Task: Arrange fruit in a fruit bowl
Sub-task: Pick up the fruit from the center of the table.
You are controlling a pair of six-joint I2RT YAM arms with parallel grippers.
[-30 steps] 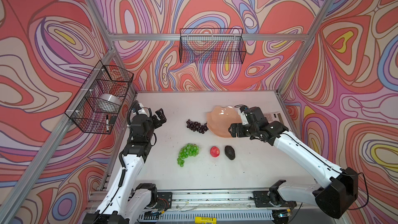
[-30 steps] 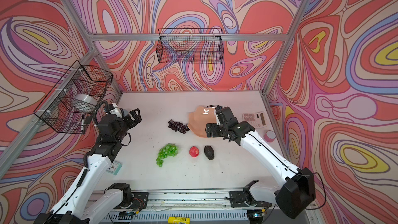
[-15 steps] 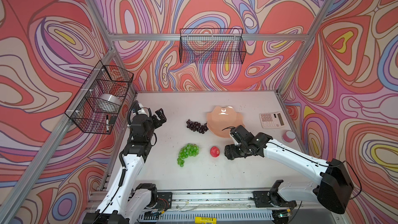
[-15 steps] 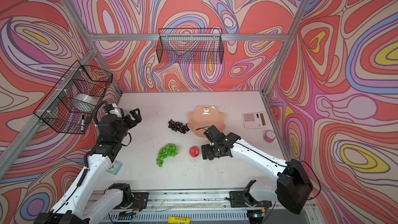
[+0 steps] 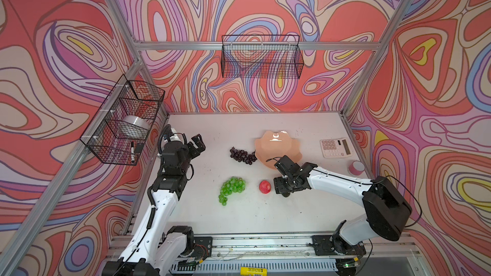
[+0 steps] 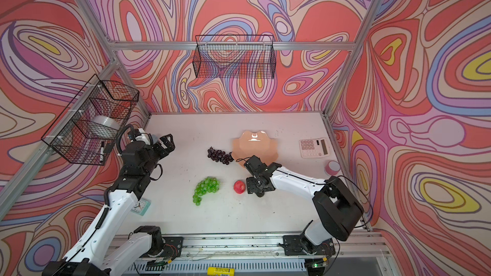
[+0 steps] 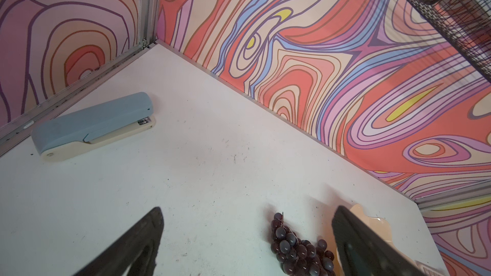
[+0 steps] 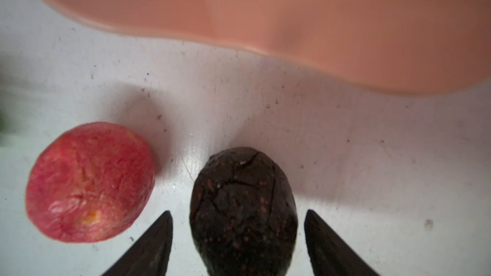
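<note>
White table (image 5: 239, 126), scuffed and speckled. At its middle sits the peach-pink bowl (image 5: 277, 144) with the dark purple grape bunch (image 5: 242, 155) just beside its rim. Nearer me, in a row and not touching, lie the green grape bunch (image 5: 231, 187), small red fruit (image 5: 265, 186) and dark bumpy avocado (image 8: 243, 208). To my right lie a calculator (image 5: 336, 147) and a small pink round object (image 5: 356, 168); to my left, a blue stapler (image 7: 93, 126) by the wall and a mint-green clock (image 6: 140, 205).

Avocado (image 8: 243, 208) sits between the jaws of the right end effector (image 8: 237, 212), round fruit (image 8: 90, 181) just left. Bowl (image 5: 277, 146) lies behind both on the bench (image 5: 239, 128).
</note>
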